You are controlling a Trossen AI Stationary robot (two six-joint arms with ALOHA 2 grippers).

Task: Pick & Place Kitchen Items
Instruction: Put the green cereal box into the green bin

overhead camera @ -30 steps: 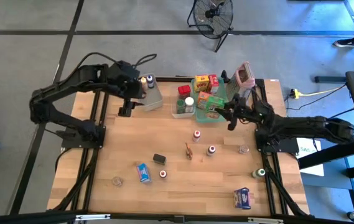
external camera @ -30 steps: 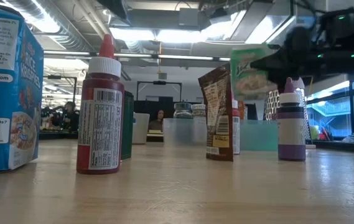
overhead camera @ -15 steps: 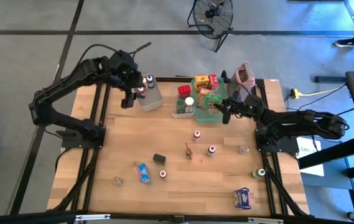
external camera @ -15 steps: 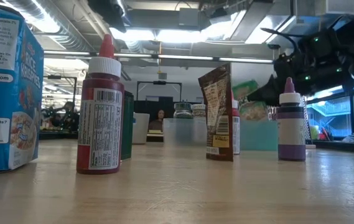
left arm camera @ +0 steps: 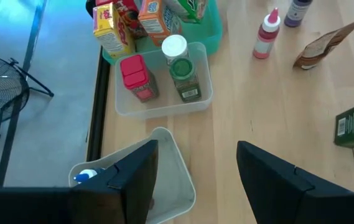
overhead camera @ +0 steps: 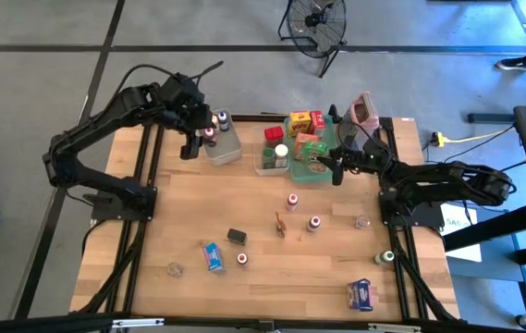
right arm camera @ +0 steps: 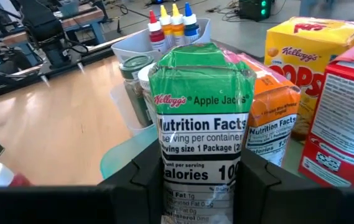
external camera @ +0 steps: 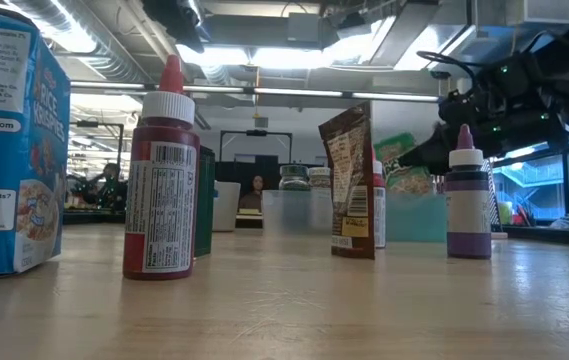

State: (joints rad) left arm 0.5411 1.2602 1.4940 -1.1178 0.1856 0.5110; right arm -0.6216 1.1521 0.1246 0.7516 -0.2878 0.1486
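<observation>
Wooden desk (overhead camera: 244, 199), seen from above: right gripper (overhead camera: 321, 164) clamps a green Apple Jacks packet (overhead camera: 311, 146) over the teal tray (overhead camera: 323, 177); left gripper (overhead camera: 195, 139) hangs beside a clear bin (overhead camera: 228, 148), fingers parted, empty.
Low view: packet (external camera: 399, 165) hangs upright, long axis vertical.
Left wrist view: bin partly hidden by the left finger.
Right wrist view: packet (right arm camera: 204, 118) squeezed between both fingers (right arm camera: 257, 180), label facing back; tray (right arm camera: 124, 158) just beyond.

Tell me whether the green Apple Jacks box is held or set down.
Held: the right end effector has its fingers clamped on both sides of the Apple Jacks box, over the teal tray.
</observation>
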